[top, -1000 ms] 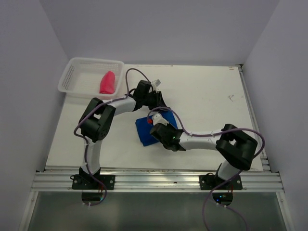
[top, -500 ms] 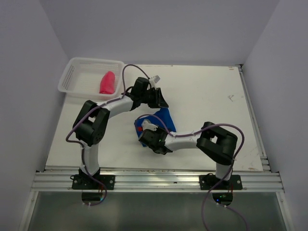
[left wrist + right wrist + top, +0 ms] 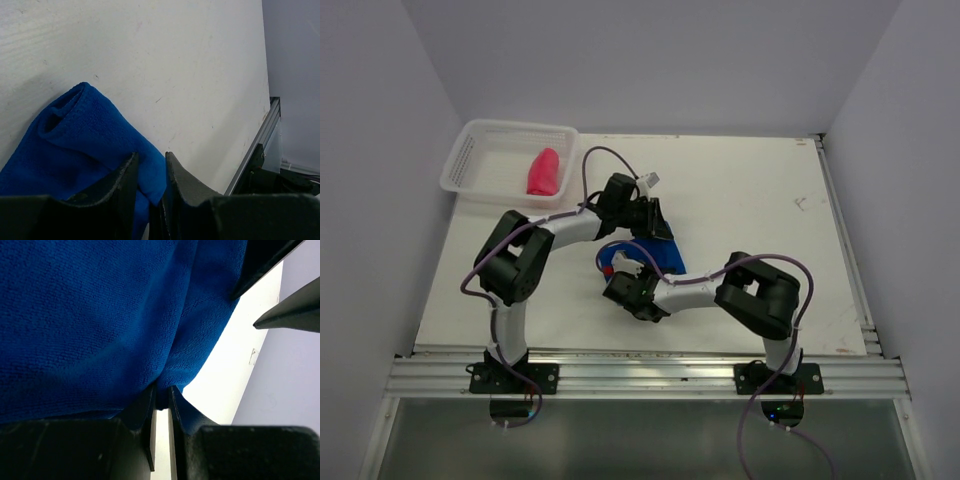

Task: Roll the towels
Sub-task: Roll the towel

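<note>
Blue towel (image 3: 665,258) sits bunched up, one fold near the part-open left gripper (image 3: 150,170), another edge clamped by the right gripper (image 3: 161,400).

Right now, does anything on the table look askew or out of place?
Only the blue towel, mid-table: its roll is loose, with one end gaping open. Only the right end effector pinches it; the left end effector is part open. The pink towel lies in the basket. Nothing looks spilled or damaged.
</note>
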### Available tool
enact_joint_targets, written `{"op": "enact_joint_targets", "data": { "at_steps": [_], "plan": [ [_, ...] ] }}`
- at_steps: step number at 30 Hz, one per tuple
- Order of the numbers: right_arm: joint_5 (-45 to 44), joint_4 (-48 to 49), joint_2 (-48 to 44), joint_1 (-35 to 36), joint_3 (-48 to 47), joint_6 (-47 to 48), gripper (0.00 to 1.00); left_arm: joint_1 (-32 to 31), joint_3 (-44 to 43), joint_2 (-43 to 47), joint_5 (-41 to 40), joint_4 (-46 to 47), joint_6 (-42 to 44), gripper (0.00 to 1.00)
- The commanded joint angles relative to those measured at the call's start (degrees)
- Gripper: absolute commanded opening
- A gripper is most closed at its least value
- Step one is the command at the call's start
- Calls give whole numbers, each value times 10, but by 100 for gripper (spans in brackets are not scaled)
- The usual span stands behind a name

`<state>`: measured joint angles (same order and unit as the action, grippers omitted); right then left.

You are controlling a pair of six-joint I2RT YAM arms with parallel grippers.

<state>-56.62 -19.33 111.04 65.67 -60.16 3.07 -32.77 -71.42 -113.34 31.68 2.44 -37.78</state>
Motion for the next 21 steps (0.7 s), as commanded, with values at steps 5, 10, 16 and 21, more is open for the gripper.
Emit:
{"op": "enact_joint_targets", "data": {
  "at_steps": [5, 10, 16, 21],
  "plan": [
    [14, -12, 22, 1, -17, -1, 0, -7, 8, 23, 15, 20, 15, 32],
    [13, -16, 28, 1, -22, -2, 0, -7, 14, 38, 22, 17, 10, 32],
    [12, -19, 31, 1, -25, -3, 0, -11, 20, 39, 49, 44, -12, 32],
    [13, -21, 31, 1, -26, -4, 0, -13, 34, 37, 66, 85, -36, 32]
  ]
}}
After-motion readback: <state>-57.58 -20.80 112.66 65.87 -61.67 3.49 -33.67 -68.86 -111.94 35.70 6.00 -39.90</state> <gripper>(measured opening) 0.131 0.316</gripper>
